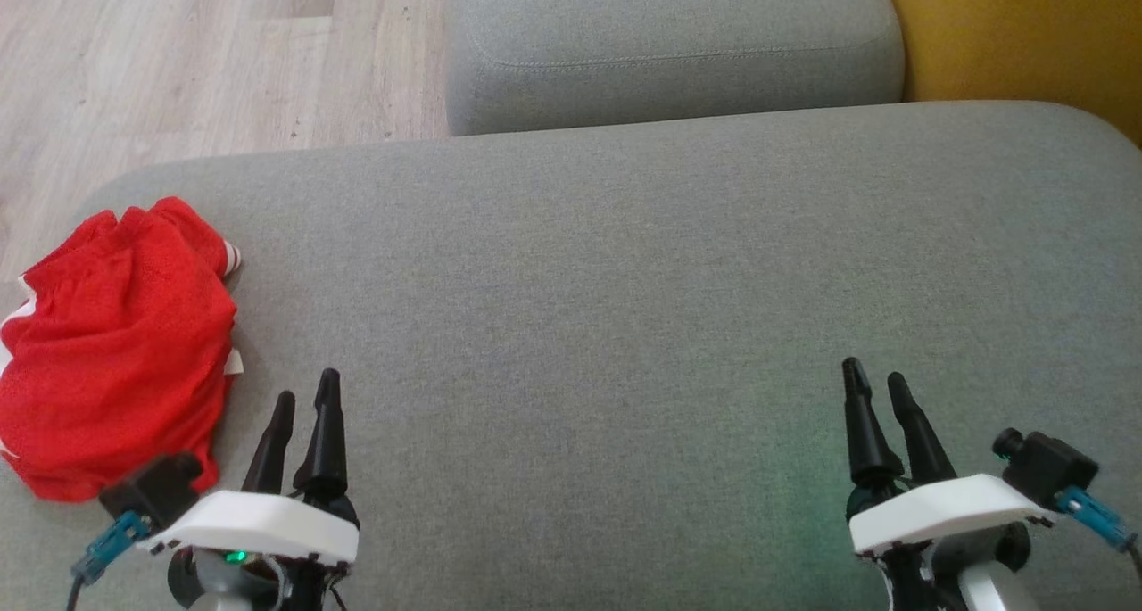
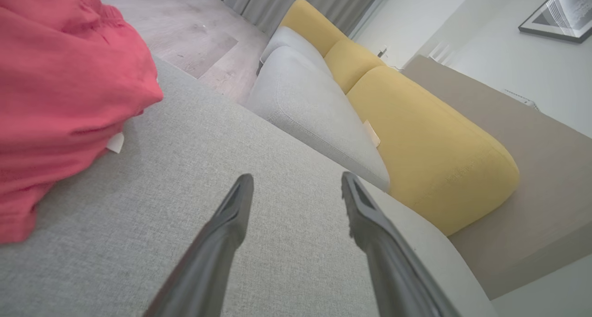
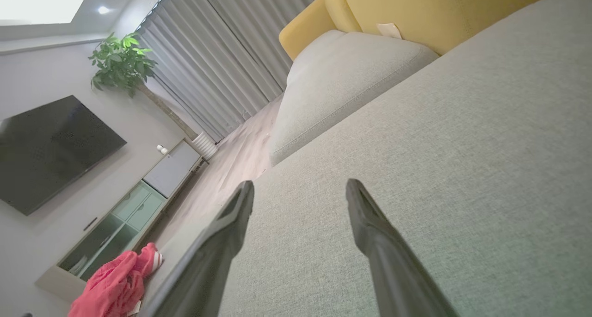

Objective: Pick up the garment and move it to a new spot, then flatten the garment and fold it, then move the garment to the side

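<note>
red mesh garment [image 1: 116, 352] crumpled in a heap at the left edge of the grey sofa seat [image 1: 580, 281]. left tool [image 1: 307, 386] just beside its near right corner, fingers clear of the cloth, spread, empty. right tool [image 1: 873, 370] well apart at the right, also spread and empty. second grey cushion [image 1: 669, 49] beyond, wood floor [image 1: 178, 58] upper left.

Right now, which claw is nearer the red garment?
Left. The left claw is open just right of the red garment, not touching it; the right claw is far across the grey cushion.
</note>
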